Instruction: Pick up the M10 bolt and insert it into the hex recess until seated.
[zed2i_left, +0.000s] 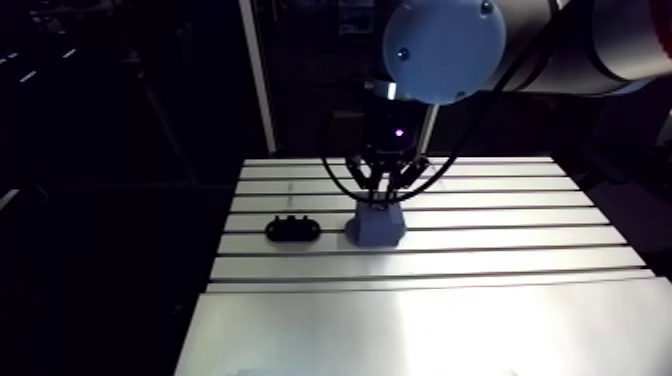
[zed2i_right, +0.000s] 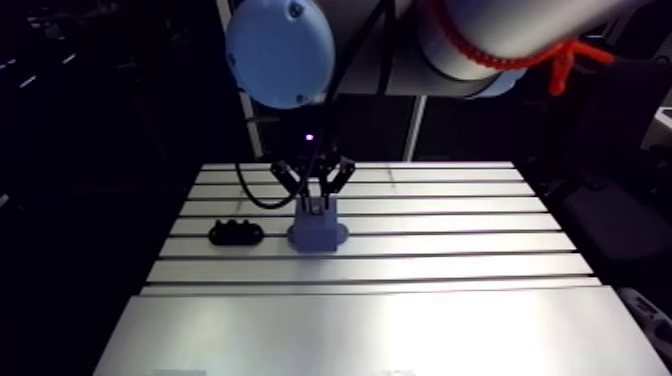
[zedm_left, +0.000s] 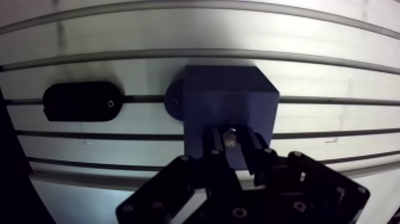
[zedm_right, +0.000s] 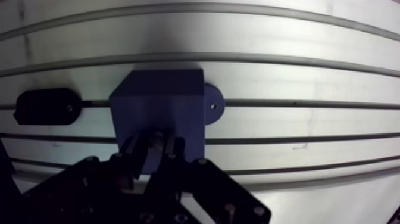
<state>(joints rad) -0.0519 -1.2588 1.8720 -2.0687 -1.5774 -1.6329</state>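
A low black holder (zedm_left: 80, 101) lies at the left on the table (zed2i_left: 430, 265), apart from the work. Just right of it stands the blue block (zedm_left: 229, 95). Over the block's near part hangs the gripper (zedm_left: 233, 143), its fingers (zedm_left: 215, 146) clamped on the bolt (zedm_left: 231, 133). The bolt shows only as a small bright patch of metal between them.

The coming move turns on one relation: the bolt sits directly over the block, not off to a side. What is left looks like a straight push down along the gripper's own line. The bolt's long axis seems to run with the fingers, down toward the block, but only its end is visible, so I cannot be sure. The recess is hidden beneath the fingers, and I cannot tell whether the bolt has entered it.

The arm view shows the gripper upright with its tips at the block's top, and the holder to one side, but it is too small there to show the bolt. The wrist view shows the clamp and the bolt, but gives no sense of height above the block.
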